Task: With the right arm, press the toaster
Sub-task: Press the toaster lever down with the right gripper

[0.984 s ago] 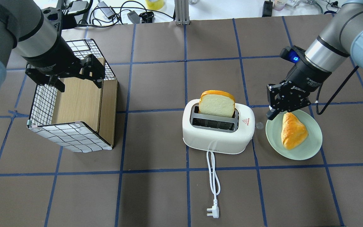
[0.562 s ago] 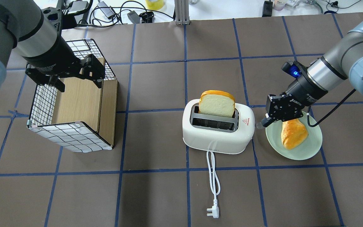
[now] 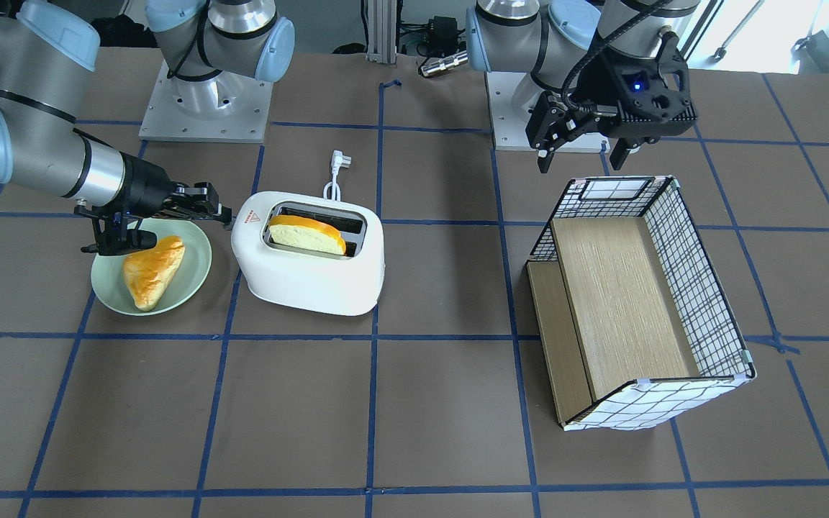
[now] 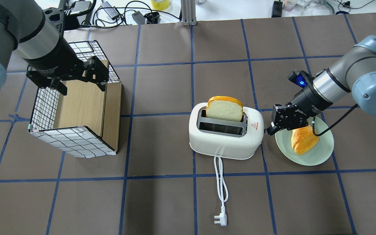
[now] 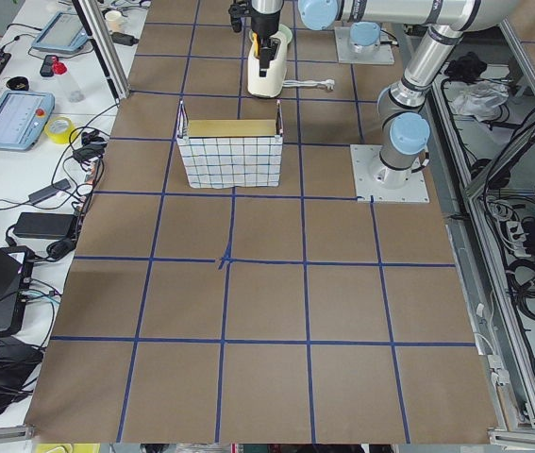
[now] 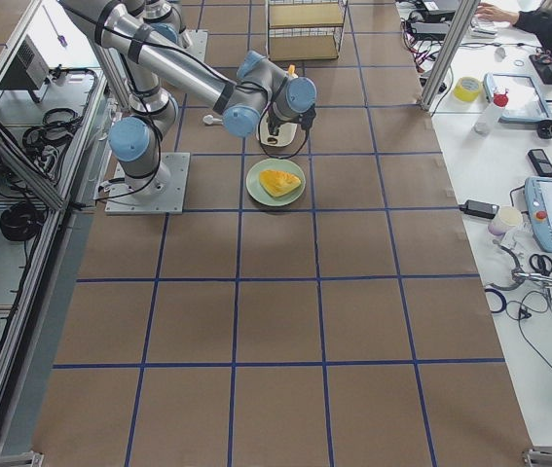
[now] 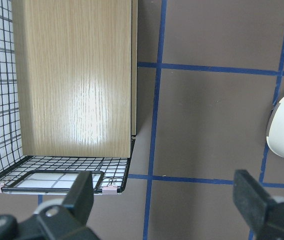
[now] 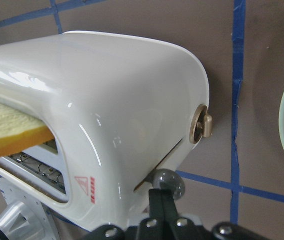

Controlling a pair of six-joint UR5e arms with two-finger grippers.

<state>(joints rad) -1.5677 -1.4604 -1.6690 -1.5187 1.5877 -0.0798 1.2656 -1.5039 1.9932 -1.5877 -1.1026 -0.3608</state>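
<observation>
Standing near the middle of the table (image 4: 162, 202) is one toaster (image 4: 225, 140), which is sitting between one wire basket (image 4: 73, 140) and one pale green plate (image 4: 318, 156), well apart from the former and just beside the latter. Its shell is showing white, glossy and rounded, with two slots on top and one small red triangle mark (image 4: 255, 124) beside them. One bread slice (image 4: 224, 109) is standing upright in the slot farther from the robot. One white cord (image 4: 220, 182) is trailing toward the robot and ending in one plug (image 4: 220, 219). On the end face, one brass dial (image 8: 202, 125) and one grey lever knob (image 8: 168, 182) are showing. One pastry (image 4: 302, 140) is lying on the plate. Two arms are working: the right gripper (image 4: 268, 130), fingers pressed together, is appearing to touch the knob, while the left gripper (image 4: 83, 85) is hanging over the basket with fingers spread wide.
</observation>
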